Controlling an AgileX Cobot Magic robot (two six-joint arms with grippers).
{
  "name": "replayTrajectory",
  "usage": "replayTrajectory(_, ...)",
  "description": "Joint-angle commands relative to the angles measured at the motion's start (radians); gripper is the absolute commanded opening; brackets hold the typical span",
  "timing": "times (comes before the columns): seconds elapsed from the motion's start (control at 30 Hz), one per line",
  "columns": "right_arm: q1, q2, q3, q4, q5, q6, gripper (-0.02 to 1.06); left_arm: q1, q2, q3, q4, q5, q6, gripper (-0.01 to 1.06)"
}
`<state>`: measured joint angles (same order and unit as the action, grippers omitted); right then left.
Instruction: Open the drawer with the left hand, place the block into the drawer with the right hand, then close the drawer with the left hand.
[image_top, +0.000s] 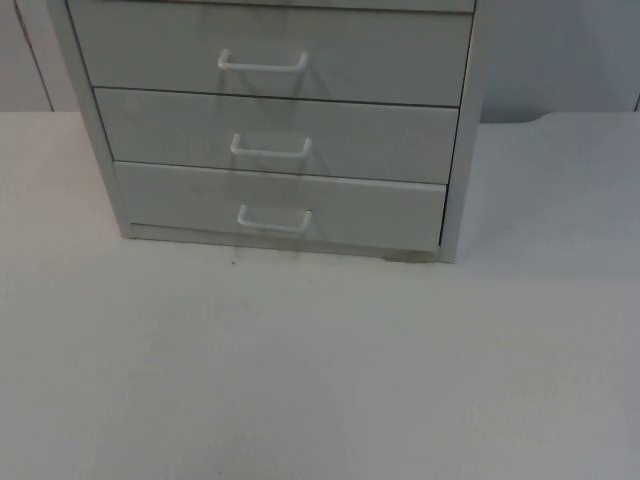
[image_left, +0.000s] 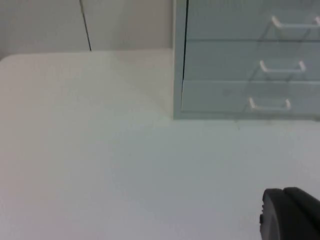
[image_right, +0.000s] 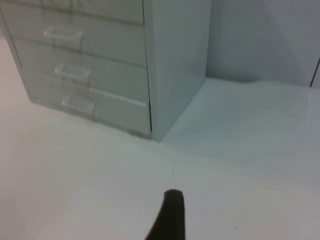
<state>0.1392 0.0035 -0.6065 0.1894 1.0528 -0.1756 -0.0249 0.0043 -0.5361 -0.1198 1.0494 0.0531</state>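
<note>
Cabinet (image_top: 270, 120): upper centre of top view, on table (image_top: 320, 380), three drawers (image_top: 280, 205) flush shut, handles (image_top: 274, 220) free. My left gripper (image_left: 290, 215), right gripper (image_right: 170, 215): waited off it; jaw state, cannot tell.

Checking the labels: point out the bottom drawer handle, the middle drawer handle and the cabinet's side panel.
Bottom handle (image_top: 275, 220): top view, middle of its bar.
Middle handle (image_top: 271, 149): top view, middle of its bar.
Side panel (image_right: 175, 60): right wrist view, middle of the cabinet's flat side.

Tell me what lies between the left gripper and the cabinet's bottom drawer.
Nothing: in the left wrist view, bare white table runs from the left gripper up to the bottom drawer, which is shut.
</note>
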Motion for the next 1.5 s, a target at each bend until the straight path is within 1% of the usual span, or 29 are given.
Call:
replayTrajectory(0.0,0.001,-0.004,0.015,-0.011,0.033,0.011,0.72,0.004,-0.004,0.035,0.015,0.018,-0.009,0.00)
replayTrajectory(0.3,0.001,-0.004,0.070,-0.031,0.042,0.016,0.72,0.004,-0.004,0.042,0.021,0.025,-0.009,0.00)
replayTrajectory(0.4,0.001,-0.004,0.092,-0.034,0.030,0.034,0.72,0.004,-0.004,0.042,0.021,0.025,-0.009,0.00)
replayTrajectory(0.67,0.001,-0.004,0.090,-0.053,0.029,0.062,0.72,0.004,-0.004,0.042,0.025,0.025,-0.013,0.00)
replayTrajectory(0.93,0.001,-0.004,0.090,-0.053,0.029,0.062,0.72,0.004,-0.004,0.042,0.025,0.025,-0.013,0.00)
replayTrajectory(1.0,0.001,-0.004,0.090,-0.069,0.029,0.079,0.72,0.004,-0.004,0.042,0.025,0.025,-0.013,0.00)
replayTrajectory(1.07,0.001,-0.004,0.090,-0.114,0.027,0.138,0.72,0.004,-0.004,0.042,0.025,0.025,-0.013,0.00)
replayTrajectory(1.1,0.001,-0.004,0.090,-0.114,0.027,0.138,0.72,0.004,-0.004,0.042,0.025,0.025,-0.013,0.00)
replayTrajectory(1.17,0.001,-0.004,0.090,-0.161,0.027,0.164,0.72,0.004,-0.004,0.042,0.025,0.025,-0.013,0.00)
replayTrajectory(1.47,0.001,-0.004,0.090,-0.164,0.027,0.164,0.72,0.004,-0.004,0.042,0.027,0.025,-0.015,0.00)
